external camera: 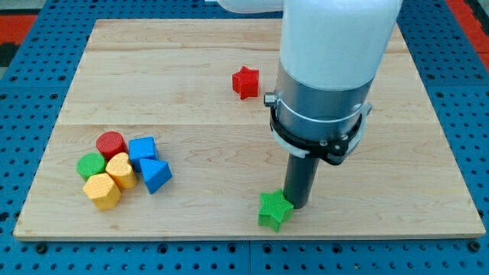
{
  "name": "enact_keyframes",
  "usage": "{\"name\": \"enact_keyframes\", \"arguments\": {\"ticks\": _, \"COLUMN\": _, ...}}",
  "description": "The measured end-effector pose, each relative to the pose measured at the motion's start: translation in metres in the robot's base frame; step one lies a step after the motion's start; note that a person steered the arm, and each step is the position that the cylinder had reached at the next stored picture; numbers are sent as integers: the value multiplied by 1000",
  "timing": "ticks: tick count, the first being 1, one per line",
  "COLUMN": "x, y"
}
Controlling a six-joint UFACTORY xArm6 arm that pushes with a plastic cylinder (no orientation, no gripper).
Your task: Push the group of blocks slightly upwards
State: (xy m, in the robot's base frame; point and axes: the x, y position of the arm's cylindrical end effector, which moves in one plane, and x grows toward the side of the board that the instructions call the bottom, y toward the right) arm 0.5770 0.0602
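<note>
A group of blocks lies at the lower left of the wooden board (191, 84): a red cylinder (111, 143), a blue cube (142, 148), a green cylinder (91, 165), a yellow heart (121, 169), a blue triangle (156, 175) and a yellow hexagon (102, 190), all packed close together. My tip (296, 205) stands at the lower middle, far to the right of the group, touching or nearly touching the right side of a green star (274, 210).
A red star (245, 82) sits alone at the upper middle of the board. The arm's wide white and grey body (328, 69) hangs over the upper right. A blue pegboard (23, 69) surrounds the board.
</note>
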Motion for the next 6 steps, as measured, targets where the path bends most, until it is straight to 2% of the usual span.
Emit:
{"name": "enact_keyframes", "arguments": {"ticks": 1, "x": 28, "y": 50}}
{"name": "enact_keyframes", "arguments": {"ticks": 2, "x": 41, "y": 9}}
{"name": "enact_keyframes", "arguments": {"ticks": 3, "x": 27, "y": -64}}
{"name": "enact_keyframes", "arguments": {"ticks": 4, "x": 15, "y": -89}}
{"name": "enact_keyframes", "arguments": {"ticks": 5, "x": 41, "y": -136}}
{"name": "enact_keyframes", "arguments": {"ticks": 6, "x": 41, "y": -199}}
